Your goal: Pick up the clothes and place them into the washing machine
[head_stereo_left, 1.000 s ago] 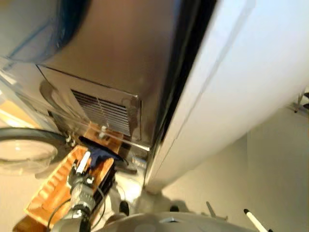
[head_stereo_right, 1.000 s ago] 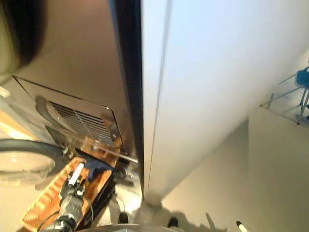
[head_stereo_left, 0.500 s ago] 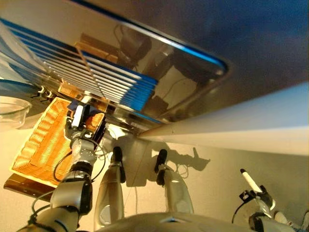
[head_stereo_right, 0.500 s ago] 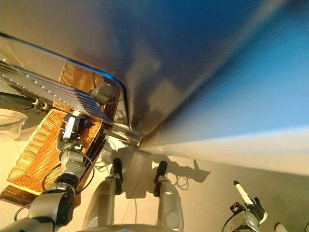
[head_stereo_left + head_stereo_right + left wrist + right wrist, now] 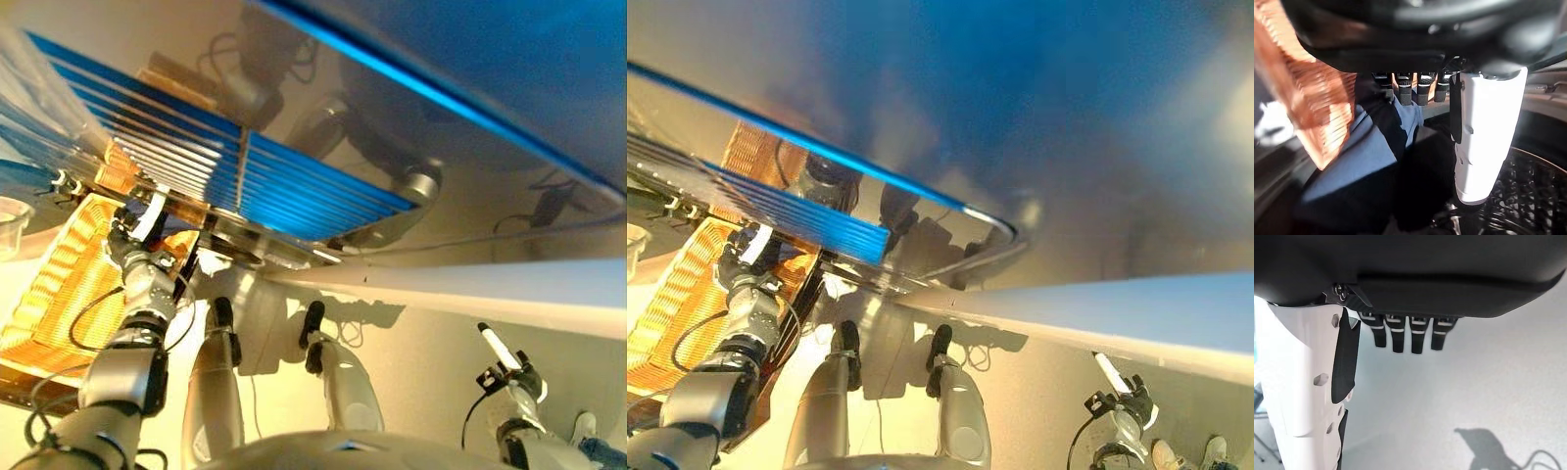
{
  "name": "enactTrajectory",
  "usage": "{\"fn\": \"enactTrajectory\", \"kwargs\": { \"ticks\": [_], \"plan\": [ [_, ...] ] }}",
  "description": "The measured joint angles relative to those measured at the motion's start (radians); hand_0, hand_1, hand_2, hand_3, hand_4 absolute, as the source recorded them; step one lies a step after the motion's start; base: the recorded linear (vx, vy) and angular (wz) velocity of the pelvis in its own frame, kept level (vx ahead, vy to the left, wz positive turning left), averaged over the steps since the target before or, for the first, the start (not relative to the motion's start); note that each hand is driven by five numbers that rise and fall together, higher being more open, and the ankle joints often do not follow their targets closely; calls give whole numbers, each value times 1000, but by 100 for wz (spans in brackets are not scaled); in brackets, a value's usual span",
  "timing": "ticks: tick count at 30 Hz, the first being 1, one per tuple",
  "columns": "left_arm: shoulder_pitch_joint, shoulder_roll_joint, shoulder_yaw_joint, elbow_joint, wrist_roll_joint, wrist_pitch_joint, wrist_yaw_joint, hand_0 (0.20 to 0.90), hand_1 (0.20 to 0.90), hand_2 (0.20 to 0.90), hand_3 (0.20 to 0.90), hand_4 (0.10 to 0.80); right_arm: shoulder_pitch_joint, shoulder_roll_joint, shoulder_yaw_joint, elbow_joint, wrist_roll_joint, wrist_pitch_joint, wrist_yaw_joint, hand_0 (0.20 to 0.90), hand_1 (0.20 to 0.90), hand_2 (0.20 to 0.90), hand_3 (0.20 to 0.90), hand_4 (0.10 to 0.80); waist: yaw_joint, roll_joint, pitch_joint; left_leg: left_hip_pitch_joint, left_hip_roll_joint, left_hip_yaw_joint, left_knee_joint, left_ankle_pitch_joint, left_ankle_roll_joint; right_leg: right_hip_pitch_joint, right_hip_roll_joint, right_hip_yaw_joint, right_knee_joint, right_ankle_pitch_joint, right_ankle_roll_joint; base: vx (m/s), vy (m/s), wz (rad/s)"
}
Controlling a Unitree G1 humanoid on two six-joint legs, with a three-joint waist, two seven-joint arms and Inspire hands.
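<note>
Woven orange basket [image 5: 59, 294] holds soft navy cloth [image 5: 1366, 161] beneath left hand [image 5: 1415, 90].

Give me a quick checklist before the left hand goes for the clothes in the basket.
1. Left hand over the dark blue garment: ok.
2. Garment gripped: not ok; the fingers are straight above it.
3. Garment lies against the wicker basket: ok.
4. Washing machine drum visible beside the hand: ok.
5. Right hand empty, over bare floor: ok.
6. Whether more clothes lie in the basket: cannot tell.
</note>
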Motion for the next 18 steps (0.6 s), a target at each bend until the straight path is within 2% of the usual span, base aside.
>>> {"fn": "enactTrajectory", "kwargs": {
  "ticks": [6, 13, 18],
  "plan": [
    [-12, -2, -6, 25, 72, 24, 31, 900, 900, 900, 900, 800, 3, 0, -8, 3, 0, 1, -1, 900, 900, 900, 900, 800, -10, -3, -3, -10, 4, 20, 29, -20, 15, -6, -6, 19, -6, 15, 10, -11, 7, -8],
    [-4, 1, -13, 43, 125, 36, 39, 900, 900, 900, 900, 800, 2, -1, -11, -3, -2, 1, 2, 900, 900, 900, 900, 800, 1, 1, -4, -1, -1, 21, 23, -19, 17, 5, -10, 20, -15, 19, 12, -4, -7, 0],
    [8, 0, -15, 72, 188, 60, 44, 900, 900, 900, 900, 800, 0, -5, -11, -5, -3, 1, 5, 900, 900, 900, 900, 800, 4, 17, -6, 25, -5, 19, 6, -17, 14, 30, -14, 12, -21, 18, 11, -5, -21, 3]
  ]
}}
